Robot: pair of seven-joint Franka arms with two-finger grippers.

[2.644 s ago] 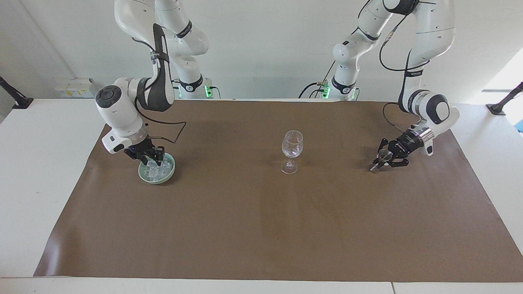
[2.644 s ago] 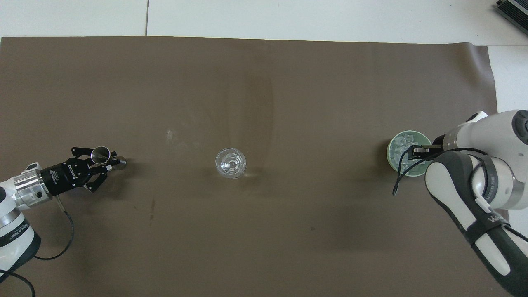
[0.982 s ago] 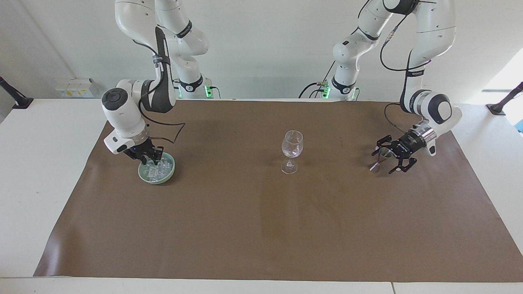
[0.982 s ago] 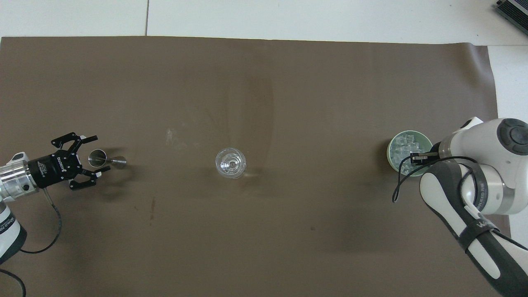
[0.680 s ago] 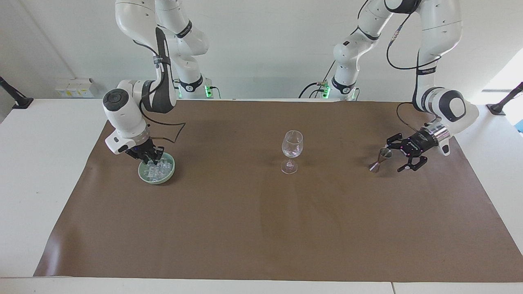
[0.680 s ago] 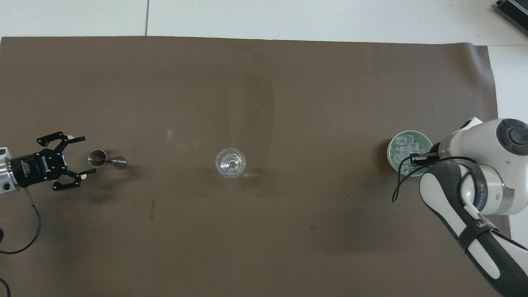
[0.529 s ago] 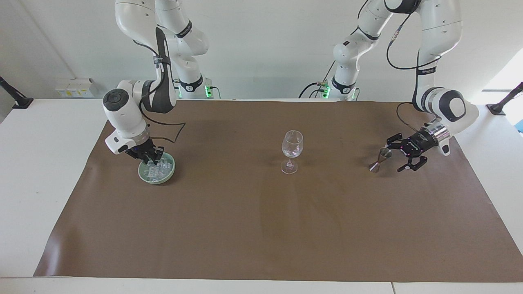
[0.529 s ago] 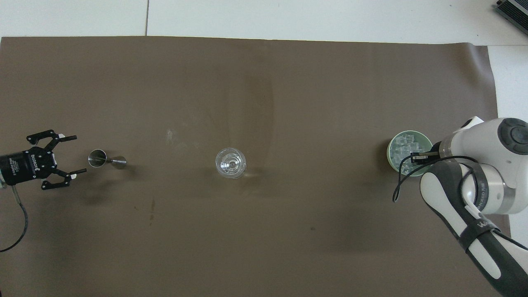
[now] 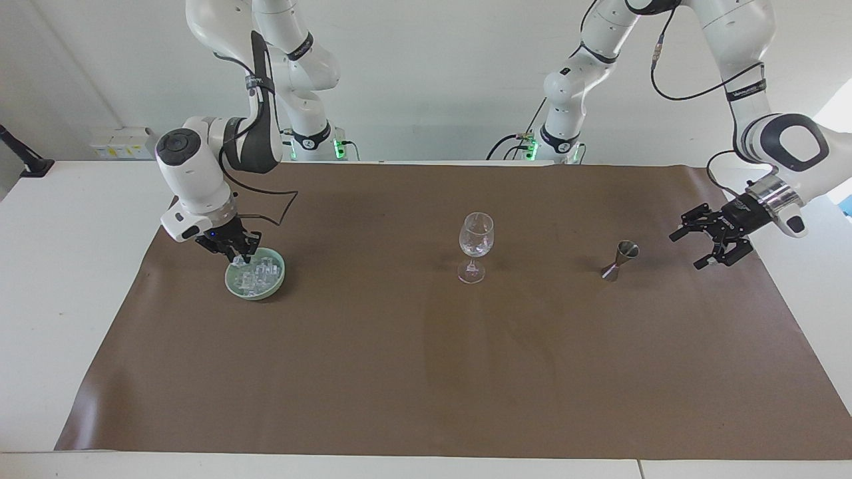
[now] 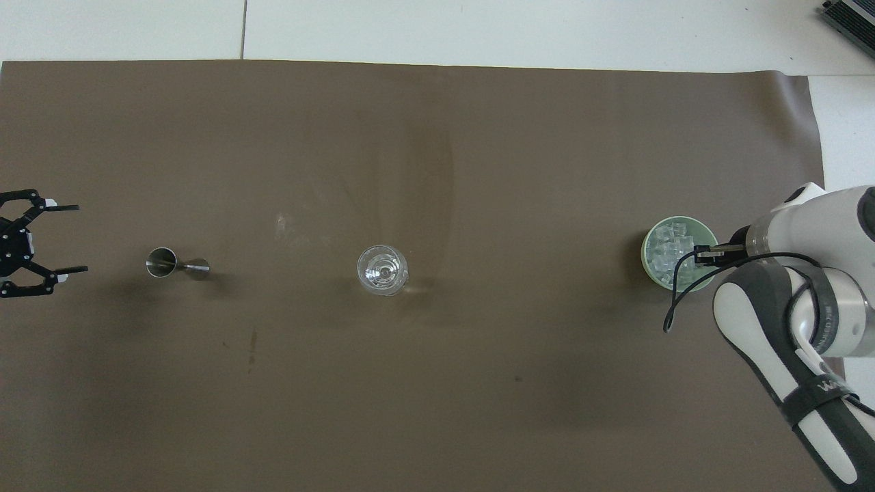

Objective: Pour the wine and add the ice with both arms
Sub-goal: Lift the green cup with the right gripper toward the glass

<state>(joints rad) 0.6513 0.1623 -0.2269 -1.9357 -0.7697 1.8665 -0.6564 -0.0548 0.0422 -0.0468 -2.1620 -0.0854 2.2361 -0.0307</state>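
Your right gripper (image 9: 241, 253) sits pinched on an ice cube (image 9: 241, 262) over the bowl (image 9: 274, 287), the glass (image 9: 476, 245) lying toward the left arm's end, where the left gripper (image 9: 711, 239) waits spread wide, holding nothing, near the jigger (image 9: 621, 260).

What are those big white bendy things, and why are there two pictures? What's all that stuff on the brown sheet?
They are two robot arms, each ending in a black pincer for grabbing. One picture looks at them from across the table, the other looks down from above. On the brown mat stand a wine glass, a little metal measuring cup and a green bowl of ice. The right pincer is shut, down at the ice. I cannot tell whether it holds a cube. The left pincer is open and empty, beside the measuring cup.
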